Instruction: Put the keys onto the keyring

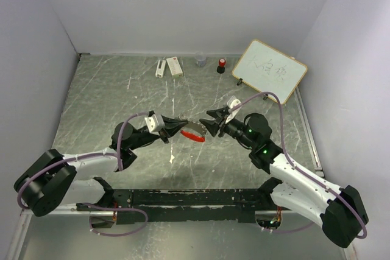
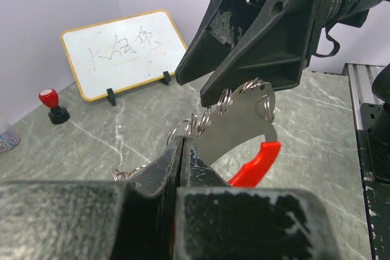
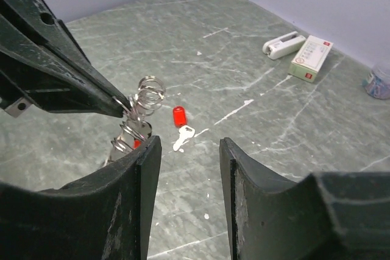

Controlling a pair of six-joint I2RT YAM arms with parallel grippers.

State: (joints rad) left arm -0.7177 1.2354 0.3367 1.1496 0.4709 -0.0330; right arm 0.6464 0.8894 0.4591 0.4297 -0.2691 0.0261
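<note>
My left gripper (image 1: 178,128) is shut on the keyring (image 1: 194,134) and holds it above the table's middle. In the left wrist view the shut fingertips (image 2: 183,141) pinch the silver rings (image 2: 206,118); the curved grey piece (image 2: 234,127) and the red oblong fob (image 2: 259,162) hang beyond them. My right gripper (image 1: 209,123) is open, with its fingers (image 2: 244,47) right at the rings. In the right wrist view (image 3: 186,150) its left finger (image 3: 143,168) is beside the coiled rings (image 3: 148,94). A small pale mark is on the table below. The black-tagged key is not visible.
Along the back wall are a white stapler (image 1: 160,68), a small box (image 1: 174,66), a clear cup (image 1: 200,60), a red-capped black cylinder (image 1: 222,65) and a small whiteboard on feet (image 1: 269,71). A metal rail (image 1: 308,135) runs along the table's right side.
</note>
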